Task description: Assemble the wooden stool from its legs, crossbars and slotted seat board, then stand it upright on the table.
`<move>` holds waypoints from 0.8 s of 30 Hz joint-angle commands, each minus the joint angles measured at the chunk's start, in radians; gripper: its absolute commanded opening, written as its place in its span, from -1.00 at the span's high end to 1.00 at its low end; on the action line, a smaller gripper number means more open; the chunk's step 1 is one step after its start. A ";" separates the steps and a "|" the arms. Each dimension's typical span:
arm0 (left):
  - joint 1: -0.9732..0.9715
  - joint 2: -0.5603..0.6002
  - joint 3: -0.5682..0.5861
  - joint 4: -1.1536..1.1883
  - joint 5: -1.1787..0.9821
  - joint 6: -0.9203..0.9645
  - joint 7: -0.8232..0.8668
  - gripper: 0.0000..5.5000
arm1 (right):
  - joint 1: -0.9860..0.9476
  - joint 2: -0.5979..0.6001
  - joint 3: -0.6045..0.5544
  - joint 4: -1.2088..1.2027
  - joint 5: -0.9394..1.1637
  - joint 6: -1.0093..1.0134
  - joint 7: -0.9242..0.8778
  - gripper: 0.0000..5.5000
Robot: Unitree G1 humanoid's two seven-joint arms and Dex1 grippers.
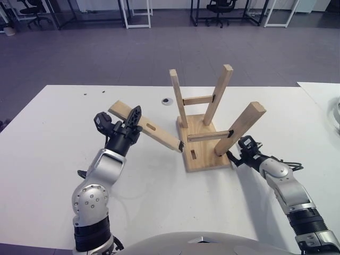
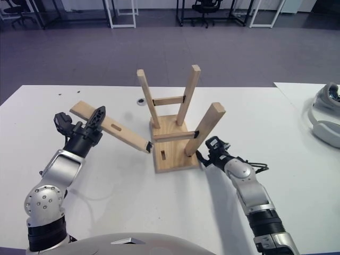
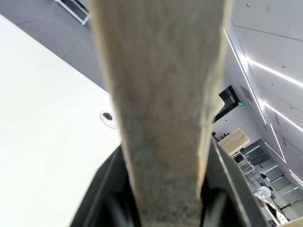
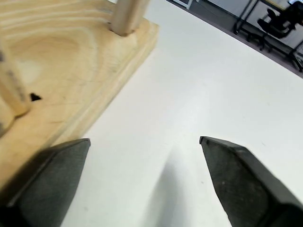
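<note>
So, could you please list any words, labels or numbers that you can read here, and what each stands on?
Seat board, loose leg, table: no text on any of them.
Small lit sign in the room behind, left wrist view: too small and blurred to read.

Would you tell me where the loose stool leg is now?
In the eye views, the loose leg sits in the left gripper on the robot's left, its far end beside the seat board.
</note>
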 commanded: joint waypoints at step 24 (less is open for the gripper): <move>-0.136 0.205 -0.147 0.179 0.387 0.120 -0.161 0.63 | -0.017 0.053 0.077 -0.004 -0.137 -0.188 0.098 -0.58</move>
